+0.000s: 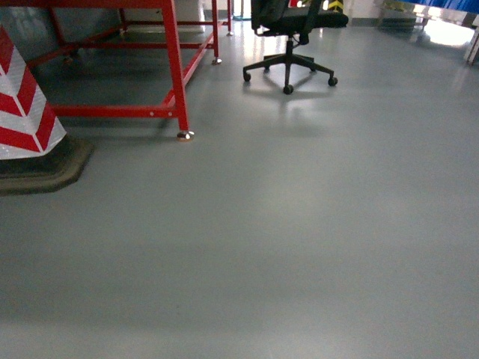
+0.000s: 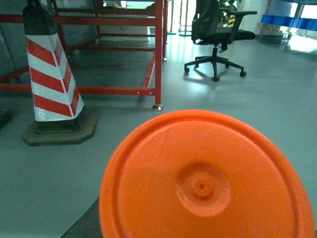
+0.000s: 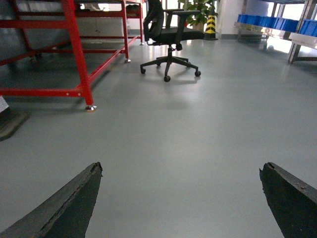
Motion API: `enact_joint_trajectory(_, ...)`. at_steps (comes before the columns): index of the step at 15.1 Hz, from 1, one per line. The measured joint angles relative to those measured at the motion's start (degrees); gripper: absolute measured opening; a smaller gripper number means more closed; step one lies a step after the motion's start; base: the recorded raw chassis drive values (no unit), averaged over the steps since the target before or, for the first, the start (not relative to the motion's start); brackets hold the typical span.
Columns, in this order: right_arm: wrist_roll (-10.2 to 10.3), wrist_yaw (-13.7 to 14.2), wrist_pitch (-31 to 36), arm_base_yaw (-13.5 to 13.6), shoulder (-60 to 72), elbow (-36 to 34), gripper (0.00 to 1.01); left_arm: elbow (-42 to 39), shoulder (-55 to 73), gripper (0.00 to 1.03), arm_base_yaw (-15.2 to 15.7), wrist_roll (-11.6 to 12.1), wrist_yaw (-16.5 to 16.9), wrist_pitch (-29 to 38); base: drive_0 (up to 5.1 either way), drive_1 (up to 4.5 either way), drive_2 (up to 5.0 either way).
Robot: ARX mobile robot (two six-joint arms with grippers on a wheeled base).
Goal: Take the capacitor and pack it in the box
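Floor [image 1: 299,247] is smooth grey, slightly glossy, with soft light patches reflecting off it; it fills most of the head view. No table or work surface in sight, just open shop floor.

Red steel frame [image 1: 177,67] stands top left on small foot pads. Beside it, at the left edge, a red-and-white striped traffic cone [image 1: 22,105] on a dark rubber base. Black office chair [image 1: 293,30] on a five-star caster base is further back, well apart from the frame. Blue bins [image 3: 277,22] sit on a rack far right in the right wrist view, with a potted plant [image 3: 200,7] behind the chair.

Left wrist view: big orange round disc [image 2: 208,183] with a raised rim and centre dimple fills the lower frame, right up against the lens. Left fingers partly closed, most likely holding the disc.

Right gripper [image 3: 181,203]: two dark fingertips [image 3: 69,208] spread wide, nothing between them, just floor.

Capacitor and box: neither shows in any view.
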Motion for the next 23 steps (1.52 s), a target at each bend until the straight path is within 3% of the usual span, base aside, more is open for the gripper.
enact_joint_trajectory(23, 0.0, 0.13, -0.09, 0.0, 0.0, 0.0, 0.98, 0.0, 0.0, 0.44, 0.0, 0.0, -0.07, 0.22, -5.0, 2.42, 2.4)
